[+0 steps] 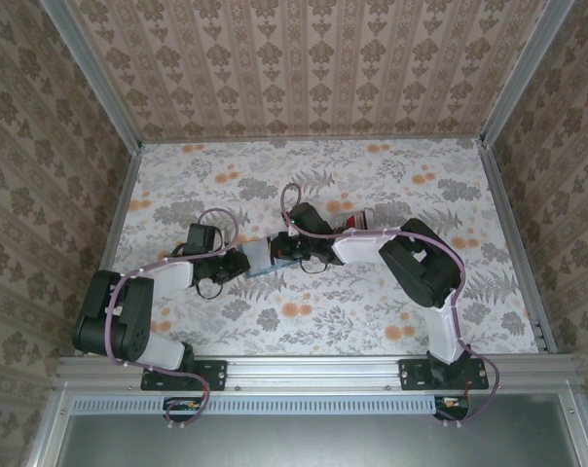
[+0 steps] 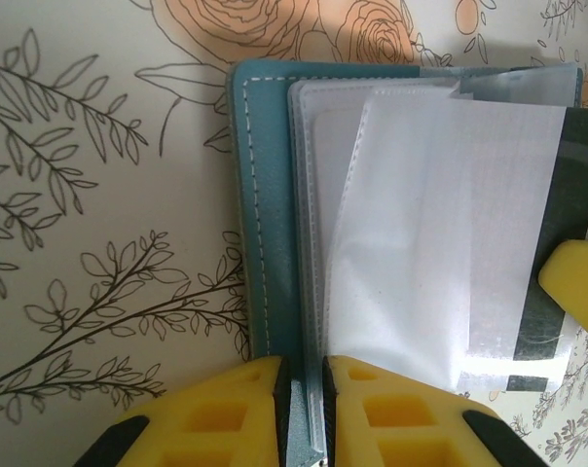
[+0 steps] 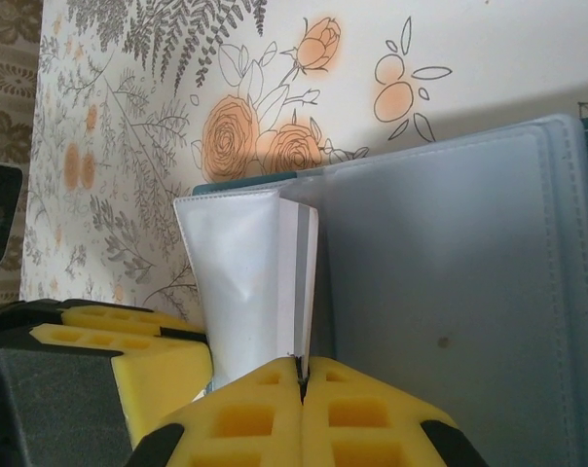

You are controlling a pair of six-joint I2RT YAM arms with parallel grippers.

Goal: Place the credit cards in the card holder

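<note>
Right now the left fingers (image 2: 267,381) are clamped on the near edge of the holder (image 2: 260,195), with its teal cover and the clear sleeves (image 2: 309,243) pinched between them. The holder lies flat on the flowered desk (image 2: 90,195), stretching straight away from those fingers. Just right of them, a pale card (image 2: 513,214) with a dark stripe lies over the sleeves, slightly tilted against the holder's edge. Its left part looks covered by a clear sleeve.

The right fingers (image 3: 310,385) are shut tight on that card, gripping its striped edge. In the left wrist view, 1 of their yellow tips touches the card's right side. From the right wrist, the card rises straight up from the fingers. A frosted grey panel of the holder sits just right of it, and the left fingers are close by at lower left. From above, both sets of fingers meet at the holder mid-desk.
</note>
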